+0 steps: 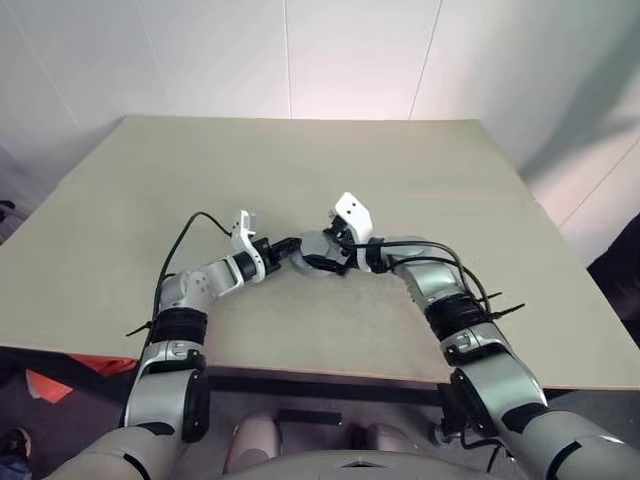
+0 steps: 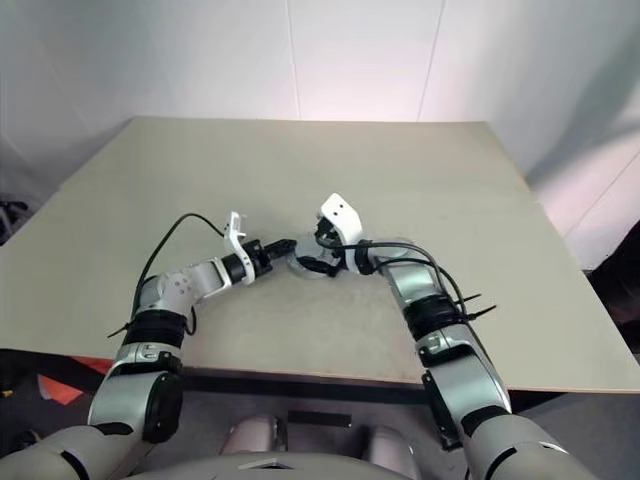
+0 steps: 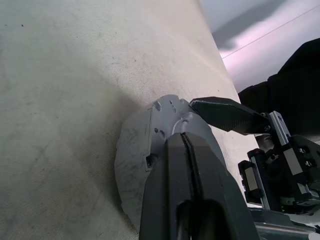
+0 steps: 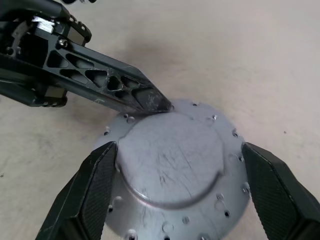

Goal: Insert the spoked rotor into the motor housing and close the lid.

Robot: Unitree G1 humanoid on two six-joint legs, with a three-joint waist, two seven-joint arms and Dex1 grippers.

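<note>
A round grey metal disc [image 4: 172, 160] with a raised centre and a flange of small holes lies flat on the table; I take it for the lid, closed face up. The spoked rotor and the motor housing's copper windings are hidden. My left gripper [image 3: 185, 136] is shut with nothing in it, and its tip rests on the disc's top near the rim. It also shows in the right wrist view as the left gripper [image 4: 165, 106]. My right gripper [image 4: 178, 145] stands open, one finger on each side of the disc, at its edge.
The beige table [image 1: 300, 160] stretches far behind the disc and to both sides. Its front edge runs close below my arms. White walls stand behind the table.
</note>
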